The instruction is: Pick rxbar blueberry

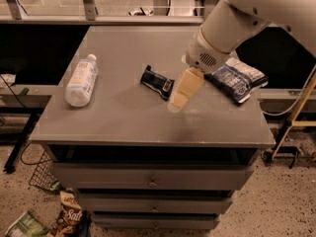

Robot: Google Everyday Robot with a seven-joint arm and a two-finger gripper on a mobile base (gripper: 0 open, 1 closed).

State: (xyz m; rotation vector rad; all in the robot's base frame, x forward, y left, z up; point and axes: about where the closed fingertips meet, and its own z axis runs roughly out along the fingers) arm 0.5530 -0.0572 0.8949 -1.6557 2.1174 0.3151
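Hand (180,93) just right of rxbar blueberry (156,81), above table (118,120), spread or closed cannot tell

Dark rxbar blueberry (157,81) lies flat, pale end toward the pincer (177,100) just beside

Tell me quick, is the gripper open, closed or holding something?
Gripper: cannot be told. It hangs above the table, just right of the snack bar.
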